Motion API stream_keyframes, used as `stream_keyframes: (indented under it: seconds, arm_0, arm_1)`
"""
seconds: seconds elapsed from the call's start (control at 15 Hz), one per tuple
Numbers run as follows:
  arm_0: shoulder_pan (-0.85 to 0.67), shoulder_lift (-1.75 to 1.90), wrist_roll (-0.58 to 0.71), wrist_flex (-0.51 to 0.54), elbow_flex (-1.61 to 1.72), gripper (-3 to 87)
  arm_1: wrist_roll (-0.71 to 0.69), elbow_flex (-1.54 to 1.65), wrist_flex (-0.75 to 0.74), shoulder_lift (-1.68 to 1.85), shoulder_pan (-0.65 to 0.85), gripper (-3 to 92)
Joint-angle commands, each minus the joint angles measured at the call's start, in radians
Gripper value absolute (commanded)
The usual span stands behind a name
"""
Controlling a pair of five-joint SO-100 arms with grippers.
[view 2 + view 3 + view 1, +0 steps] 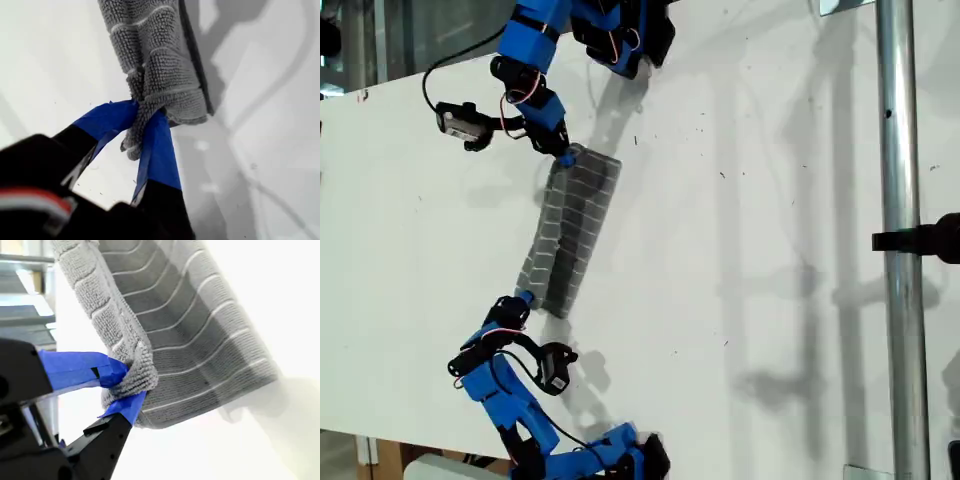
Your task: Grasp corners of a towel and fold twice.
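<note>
Grippers first: my first gripper (146, 112) is clamping down on a bunched-up corner (131, 144) of the towel (570, 230). Both blue-taped jaws are squeezing the cloth, and a little tuft is poking out behind them toward the wrist. My second gripper (131, 385) is doing the same thing at the other end, with its jaws pressed together on a scrunched bit of towel edge (139, 371) and no gap showing.

In the exterior view the towel is hanging stretched between the two grippers as a long narrow strip, so it's looking folded over lengthwise. It's running straight out ahead of each gripper's tips, with the far side of the strip sitting on the white table (750, 200). From the second wrist view it's sagging into a kind of trough right past the jaws.

Looks-wise it's grey, loopy, nubby fabric with thin white stripes crossing it in parallel. The stripes are bending wherever the cloth is getting pinched, and the end by my first gripper is showing a rounded, doubled-up edge.
</note>
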Motion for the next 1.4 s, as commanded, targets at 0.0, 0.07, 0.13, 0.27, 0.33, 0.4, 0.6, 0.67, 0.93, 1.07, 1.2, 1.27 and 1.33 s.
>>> stream_keyframes:
  seconds: [0.0, 0.07, 0.13, 0.27, 0.33, 0.4, 0.6, 0.67, 0.93, 1.07, 1.2, 1.27, 1.33]
  arm_0:
    - [0.000, -0.021, -0.041, -0.005, 0.032, -1.8]
    - [0.005, -0.057, -0.052, -0.003, 0.035, -1.7]
    - [0.006, -0.100, -0.061, 0.002, 0.032, -1.7]
    - [-0.009, -0.179, -0.078, 0.000, 0.011, -1.7]
    - [-0.011, -0.201, -0.081, 0.005, 0.003, -1.7]
    - [-0.009, -0.206, -0.086, 0.005, 0.006, -1.7]
    - [-0.044, -0.239, -0.098, 0.002, 0.000, -1.0]
    - [-0.063, -0.259, -0.100, 0.003, -0.021, 1.2]
    - [-0.121, -0.249, -0.169, 0.106, -0.086, 18.9]
    - [-0.106, -0.147, -0.160, 0.163, -0.080, 21.0]
    - [-0.057, 0.012, -0.144, 0.201, -0.029, 20.8]
    - [-0.021, 0.110, -0.135, 0.221, 0.014, 20.5]
    - [0.009, 0.227, -0.155, 0.227, 0.086, 20.8]
  arm_1:
    - [0.087, 0.149, -0.132, 0.011, -0.063, -0.3]
    - [0.107, 0.210, -0.176, 0.011, -0.071, -0.3]
    - [0.118, 0.252, -0.204, 0.006, -0.067, -0.3]
    - [0.120, 0.299, -0.229, 0.000, -0.046, -0.3]
    - [0.117, 0.307, -0.236, -0.006, -0.034, -0.3]
    - [0.118, 0.308, -0.252, -0.025, -0.031, -0.3]
    - [0.135, 0.308, -0.327, -0.129, -0.038, 0.1]
    - [0.138, 0.299, -0.322, -0.149, -0.026, 5.2]
    - [0.137, 0.258, -0.086, 0.043, 0.017, 24.2]
    - [0.173, 0.259, 0.112, 0.298, 0.035, 25.2]
    - [0.250, 0.305, 0.207, 0.531, 0.006, 26.1]
    - [0.285, 0.321, 0.239, 0.574, -0.017, 26.5]
    - [0.321, 0.337, 0.252, 0.600, -0.041, 26.8]
